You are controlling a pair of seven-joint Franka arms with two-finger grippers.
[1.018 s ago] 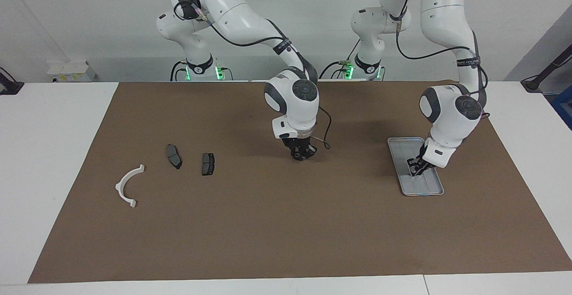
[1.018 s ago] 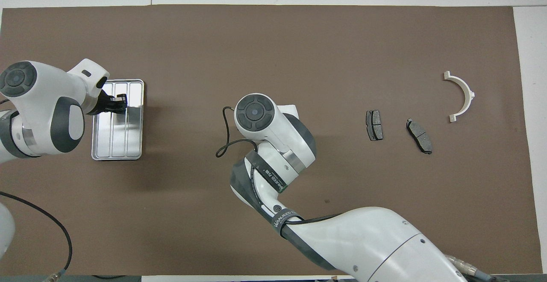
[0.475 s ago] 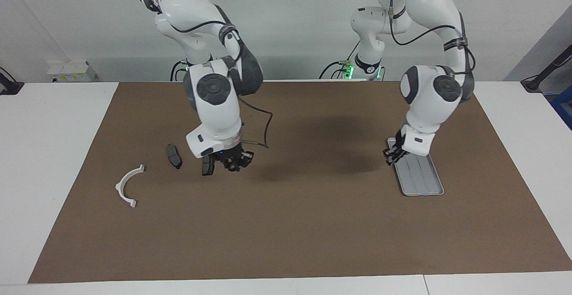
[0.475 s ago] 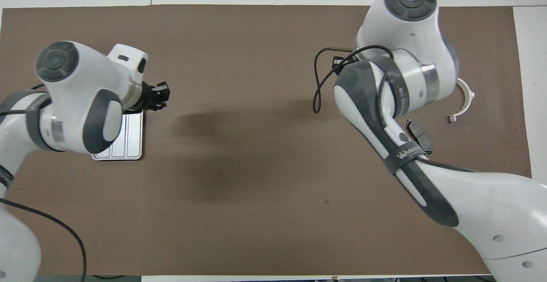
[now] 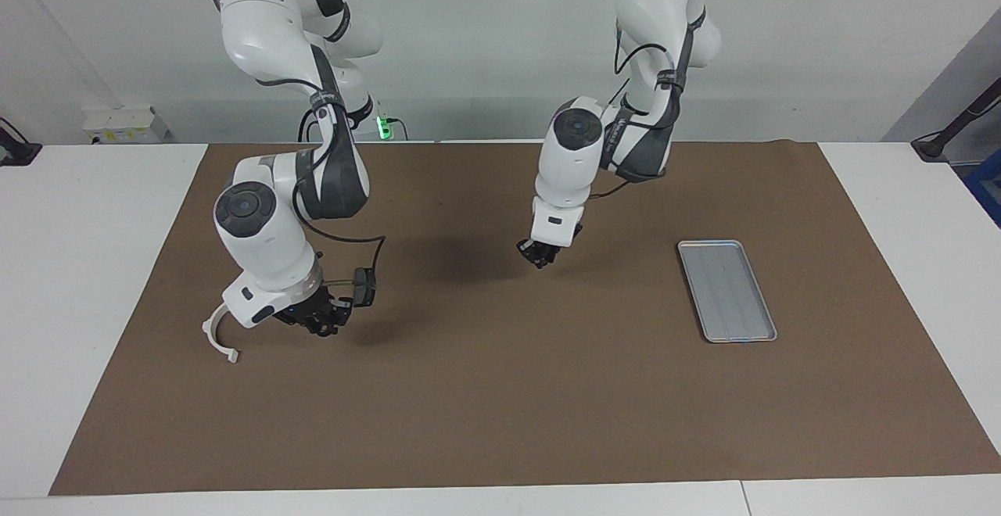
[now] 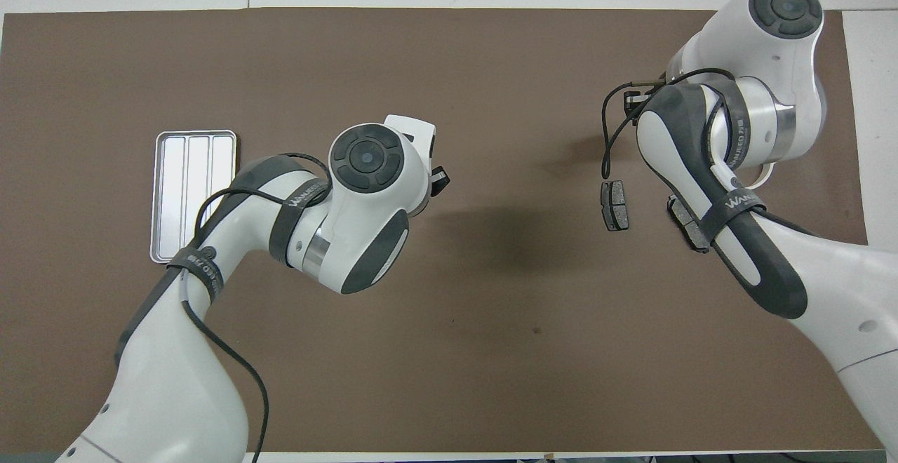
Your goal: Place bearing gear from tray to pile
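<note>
The silver-grey tray (image 5: 727,291) lies empty toward the left arm's end of the mat; it also shows in the overhead view (image 6: 195,196). My left gripper (image 5: 539,254) hangs over the middle of the mat, shut on a small dark part, the bearing gear; its tip shows in the overhead view (image 6: 440,181). The pile lies toward the right arm's end: a white half-ring bracket (image 5: 219,336), one dark pad (image 5: 364,287) (image 6: 614,205), and a second pad (image 6: 691,230) partly under the right arm. My right gripper (image 5: 317,320) is over the pile, between the bracket and the pad.
A brown mat (image 5: 500,406) covers the table, with white table at both ends. The right arm's cable (image 5: 367,254) loops above the pad.
My left gripper lifted out of the tray and swung to the middle of the mat. My right gripper moved from the middle to the pile and rose.
</note>
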